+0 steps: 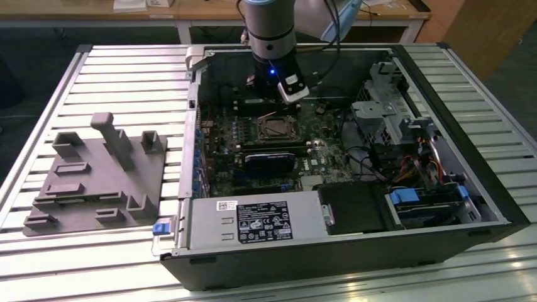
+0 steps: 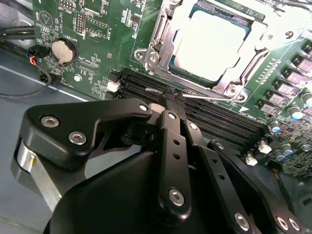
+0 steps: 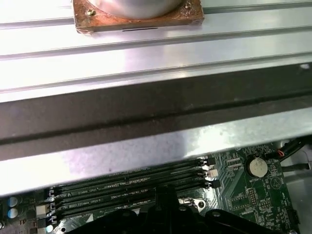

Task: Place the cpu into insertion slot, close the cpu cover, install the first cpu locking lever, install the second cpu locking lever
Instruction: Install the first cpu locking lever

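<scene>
My fingers (image 2: 170, 105) are pressed together, tips down on the motherboard (image 2: 97, 24) beside the socket. They meet right at a thin wire locking lever (image 2: 214, 99) that runs along the socket's edge; I cannot tell whether the wire is pinched between them or just touching them.

The cpu (image 2: 214, 44) lies flat in the insertion slot (image 1: 275, 128), pale face up. The cpu cover (image 2: 158, 46) is down over it, its silver frame ringing the chip.

Just beside my fingertips run the long black memory slots (image 2: 219, 122), and a round coin battery (image 2: 62, 51) sits further off on the board.

In the exterior view my arm (image 1: 270, 31) reaches down into the open computer case (image 1: 336, 264), which lies on its side on the slatted metal worktop (image 1: 126, 69) – toward the exterior view's right edge. A grey moulded fixture (image 1: 92, 176) rests near the exterior view's left edge, close beside the case.
</scene>
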`<state>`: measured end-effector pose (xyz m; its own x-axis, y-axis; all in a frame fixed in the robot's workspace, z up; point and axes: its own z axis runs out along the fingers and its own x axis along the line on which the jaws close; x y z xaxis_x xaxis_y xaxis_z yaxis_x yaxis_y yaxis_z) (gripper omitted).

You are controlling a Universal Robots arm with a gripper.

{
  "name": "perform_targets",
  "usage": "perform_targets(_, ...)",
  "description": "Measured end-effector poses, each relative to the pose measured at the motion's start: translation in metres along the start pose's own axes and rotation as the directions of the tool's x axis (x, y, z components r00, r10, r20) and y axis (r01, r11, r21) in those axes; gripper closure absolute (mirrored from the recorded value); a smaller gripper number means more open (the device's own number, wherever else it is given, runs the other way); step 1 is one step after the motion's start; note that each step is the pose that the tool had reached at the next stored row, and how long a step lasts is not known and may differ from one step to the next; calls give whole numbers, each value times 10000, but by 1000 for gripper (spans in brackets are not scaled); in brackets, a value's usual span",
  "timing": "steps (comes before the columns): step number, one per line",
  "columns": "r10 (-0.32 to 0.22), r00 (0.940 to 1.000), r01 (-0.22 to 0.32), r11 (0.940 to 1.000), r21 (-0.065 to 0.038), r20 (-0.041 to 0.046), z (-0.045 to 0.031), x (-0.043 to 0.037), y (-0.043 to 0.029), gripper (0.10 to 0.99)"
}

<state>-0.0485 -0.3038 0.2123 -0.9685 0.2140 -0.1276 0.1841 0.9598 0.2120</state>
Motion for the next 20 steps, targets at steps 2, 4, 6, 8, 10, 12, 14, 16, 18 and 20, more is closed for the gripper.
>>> perform_targets(2, 181, 9998, -181, 9998, 23, 45, 5, 1, 0, 980)
perform_targets(4, 345, 9994, -346, 9994, 43, 87, 10, 3, 1, 980)
perform_targets(6, 483, 9988, -484, 9988, 61, 121, 16, 8, 4, 980)
perform_targets(8, 569, 9983, -570, 9983, 70, 143, 20, 17, 10, 980)
perform_targets(10, 629, 9979, -630, 9980, 77, 159, 25, 29, 16, 980)
perform_targets(12, 683, 9975, -685, 9976, 79, 173, 30, 37, 19, 980)
perform_targets(14, 731, 9972, -733, 9973, 88, 184, 34, 44, 24, 980)
perform_targets(16, 763, 9969, -764, 9970, 90, 193, 40, 46, 29, 980)
perform_targets(18, 818, 9964, -821, 9966, 100, 206, 45, 47, 29, 980)
perform_targets(20, 870, 9960, -873, 9961, 111, 220, 47, 48, 28, 980)
